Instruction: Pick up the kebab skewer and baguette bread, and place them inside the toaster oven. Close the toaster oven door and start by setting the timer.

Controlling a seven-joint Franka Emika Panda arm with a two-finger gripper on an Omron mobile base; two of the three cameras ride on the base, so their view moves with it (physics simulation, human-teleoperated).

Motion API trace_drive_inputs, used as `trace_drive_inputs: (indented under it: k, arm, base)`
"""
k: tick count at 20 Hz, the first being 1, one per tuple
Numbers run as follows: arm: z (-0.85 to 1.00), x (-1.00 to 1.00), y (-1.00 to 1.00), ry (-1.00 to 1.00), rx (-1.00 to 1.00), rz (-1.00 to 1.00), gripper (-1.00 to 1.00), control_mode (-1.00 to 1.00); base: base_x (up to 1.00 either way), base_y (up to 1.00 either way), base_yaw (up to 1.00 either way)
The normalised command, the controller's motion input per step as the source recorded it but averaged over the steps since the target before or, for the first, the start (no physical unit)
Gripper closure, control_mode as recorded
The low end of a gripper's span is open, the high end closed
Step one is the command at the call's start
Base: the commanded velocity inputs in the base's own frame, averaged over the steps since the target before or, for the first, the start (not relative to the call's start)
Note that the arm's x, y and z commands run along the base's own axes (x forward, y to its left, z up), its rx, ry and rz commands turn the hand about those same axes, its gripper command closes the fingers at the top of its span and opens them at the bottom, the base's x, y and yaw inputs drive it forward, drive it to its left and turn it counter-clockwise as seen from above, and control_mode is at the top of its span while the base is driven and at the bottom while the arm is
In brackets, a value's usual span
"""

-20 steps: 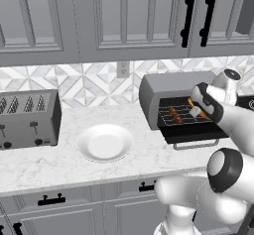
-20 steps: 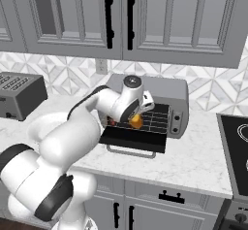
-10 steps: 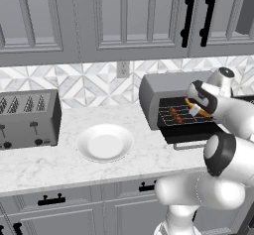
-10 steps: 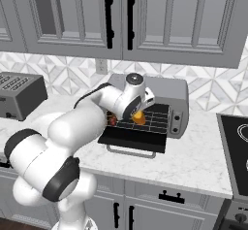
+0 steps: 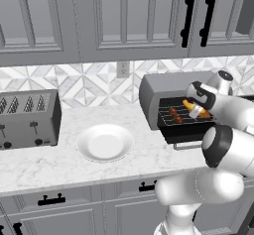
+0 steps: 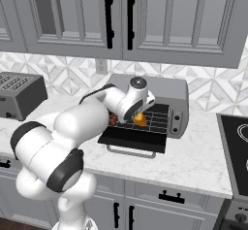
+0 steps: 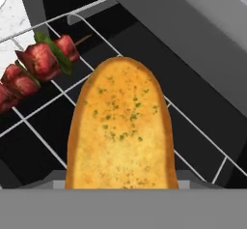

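Reaching into the mouth of the wide grey box-shaped toaster oven (image 5: 166, 88), the robot's two-finger pincer (image 5: 195, 111) holds the golden-orange oval baguette bread (image 7: 120, 126), flecked with green herbs, above the thin wire rack (image 7: 190, 131). From the hand camera the bread fills the space straight ahead of the pincer, its near end running down between the finger tips, so the pincer appears clamped on it, though the tips themselves are hidden under the bread. Whether the bread touches the rack cannot be told.

Just to the pincer's left in the hand view lies the thin kebab skewer (image 7: 38, 66) of red-brown chunks with green slivers, resting on the rack beside the bread and apart from it. In the left base view the skewer (image 5: 174, 114) sits on the rack inside the oven, close beside the pincer.

Below the pincer, the dark drop-down toaster oven door (image 6: 133, 139) lies folded flat, its silver bar handle (image 6: 131, 151) toward the robot. Well away from the pincer, on the white marbled counter (image 5: 64, 157), stand a round white plate (image 5: 105, 142) and a grey slot toaster (image 5: 29, 119).
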Motion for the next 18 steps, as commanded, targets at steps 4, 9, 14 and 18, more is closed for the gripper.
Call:
trace_drive_inputs:
  k: [4,9,14,18]
  arm:
    - [-0.11,0.08,0.00,-0.01,0.00,0.07,1.00,-1.00]
    - [-0.12,0.11,0.00,0.00,0.00,0.04,1.00,-1.00]
    - [-0.11,0.17,0.00,0.00,0.00,0.01,1.00,-1.00]
    - [-0.12,0.03,0.00,0.00,0.00,0.00,1.00,-1.00]
  base:
    - [0.00,0.00,0.00]
    - [0.00,0.00,0.00]
    - [0.00,0.00,0.00]
    - [0.00,0.00,0.00]
